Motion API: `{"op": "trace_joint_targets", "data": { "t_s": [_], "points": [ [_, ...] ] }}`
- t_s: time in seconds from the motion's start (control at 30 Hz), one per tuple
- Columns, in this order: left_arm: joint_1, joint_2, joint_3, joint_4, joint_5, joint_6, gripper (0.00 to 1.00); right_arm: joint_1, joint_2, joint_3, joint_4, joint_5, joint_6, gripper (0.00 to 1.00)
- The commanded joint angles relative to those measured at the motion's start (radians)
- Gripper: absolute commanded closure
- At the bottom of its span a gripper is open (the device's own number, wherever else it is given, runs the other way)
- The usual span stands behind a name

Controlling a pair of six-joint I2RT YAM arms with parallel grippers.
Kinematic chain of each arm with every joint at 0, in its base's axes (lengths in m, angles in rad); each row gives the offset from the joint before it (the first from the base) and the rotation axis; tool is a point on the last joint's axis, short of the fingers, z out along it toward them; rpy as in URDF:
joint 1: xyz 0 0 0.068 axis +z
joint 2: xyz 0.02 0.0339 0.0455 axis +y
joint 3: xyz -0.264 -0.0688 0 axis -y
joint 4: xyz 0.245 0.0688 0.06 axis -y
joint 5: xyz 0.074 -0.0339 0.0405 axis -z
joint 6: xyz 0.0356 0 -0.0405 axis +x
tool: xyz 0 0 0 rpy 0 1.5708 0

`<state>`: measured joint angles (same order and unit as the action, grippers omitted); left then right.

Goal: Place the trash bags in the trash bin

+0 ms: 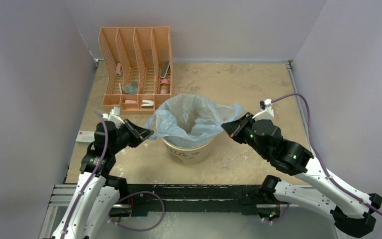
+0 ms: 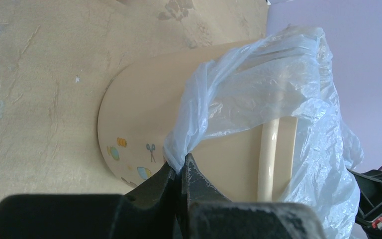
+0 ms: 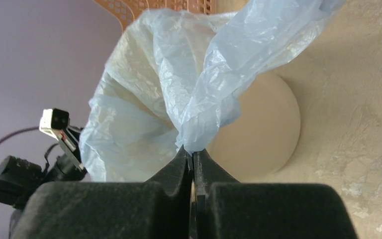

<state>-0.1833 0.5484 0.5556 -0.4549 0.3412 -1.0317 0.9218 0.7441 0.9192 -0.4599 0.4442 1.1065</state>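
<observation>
The desk (image 1: 248,84) in front of me is a tan, mottled surface with paler, worn-looking patches scattered across it. Three things rest directly on it. The trash bin (image 1: 189,152), round and cream with small coloured prints and brown lettering on its wall, stands upright near the middle, closer to my near edge than to the far one. The orange mesh file organizer (image 1: 135,64) stands at the far left corner, its low front trays facing me, just beyond the bin and apart from it. A small white box (image 1: 83,136) lies flat at the left edge, well apart from the bin.
</observation>
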Motion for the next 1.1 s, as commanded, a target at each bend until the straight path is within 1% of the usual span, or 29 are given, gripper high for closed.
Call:
{"op": "trace_joint_targets", "data": {
  "t_s": [0.0, 0.1, 0.13, 0.17, 0.27, 0.3, 0.37, 0.43, 0.53, 0.57, 0.7, 0.8, 0.87, 0.9, 0.93, 1.0, 1.07],
  "points": [
    [0.005, -0.013, 0.015, -0.003, 0.033, 0.025, 1.0, 0.0, 0.008, -0.064, 0.018, -0.061, -0.031, 0.99],
    [0.005, -0.02, 0.008, -0.005, 0.035, 0.024, 1.0, 0.0, 0.009, -0.115, 0.066, -0.089, -0.034, 1.0],
    [0.005, -0.021, 0.007, -0.007, 0.035, 0.024, 1.0, 0.0, 0.009, -0.137, 0.096, -0.111, -0.047, 0.97],
    [0.005, -0.022, 0.007, -0.007, 0.033, 0.025, 1.0, 0.0, 0.011, -0.159, 0.122, -0.134, -0.064, 0.91],
    [0.005, -0.023, 0.007, -0.008, 0.027, 0.025, 1.0, 0.0, 0.024, -0.182, 0.101, -0.107, -0.04, 0.88],
    [0.005, -0.025, 0.008, -0.01, 0.026, 0.025, 1.0, 0.0, 0.026, -0.182, 0.089, -0.089, -0.038, 0.83],
    [0.005, -0.025, 0.007, -0.01, 0.02, 0.024, 1.0, 0.0, 0.027, -0.162, 0.051, -0.048, -0.045, 0.69],
    [0.005, -0.026, 0.008, -0.006, 0.019, 0.022, 1.0, 0.0, 0.023, -0.133, 0.002, -0.002, -0.046, 0.57],
    [0.005, -0.024, 0.01, -0.004, 0.021, 0.022, 1.0, 0.0, 0.001, -0.115, -0.014, -0.003, -0.129, 0.46],
    [0.005, -0.022, 0.01, -0.005, 0.022, 0.023, 1.0, 0.0, -0.005, -0.104, -0.026, -0.012, -0.161, 0.45],
    [0.005, -0.023, 0.014, -0.01, 0.022, 0.024, 1.0, 0.0, -0.034, -0.038, -0.125, 0.029, -0.171, 0.44],
    [0.005, -0.026, 0.015, -0.012, 0.016, 0.024, 1.0, 0.0, -0.079, 0.0, -0.138, 0.054, -0.176, 0.44],
    [0.005, -0.027, 0.015, -0.01, 0.016, 0.024, 1.0, 0.0, -0.122, 0.006, -0.067, 0.004, -0.233, 0.45],
    [0.005, -0.027, 0.014, -0.01, 0.017, 0.024, 1.0, 0.0, -0.146, -0.001, 0.0, -0.036, -0.274, 0.45],
    [0.005, -0.025, 0.014, -0.009, 0.018, 0.027, 1.0, 0.0, -0.167, -0.013, 0.077, -0.107, -0.321, 0.46],
    [0.005, -0.024, 0.017, -0.011, 0.013, 0.038, 1.0, 0.0, -0.184, -0.046, 0.325, -0.241, -0.498, 0.48],
    [0.005, -0.02, 0.018, -0.009, 0.012, 0.042, 1.0, 0.0, -0.149, -0.062, 0.448, -0.369, -0.572, 0.47]
  ]
}}
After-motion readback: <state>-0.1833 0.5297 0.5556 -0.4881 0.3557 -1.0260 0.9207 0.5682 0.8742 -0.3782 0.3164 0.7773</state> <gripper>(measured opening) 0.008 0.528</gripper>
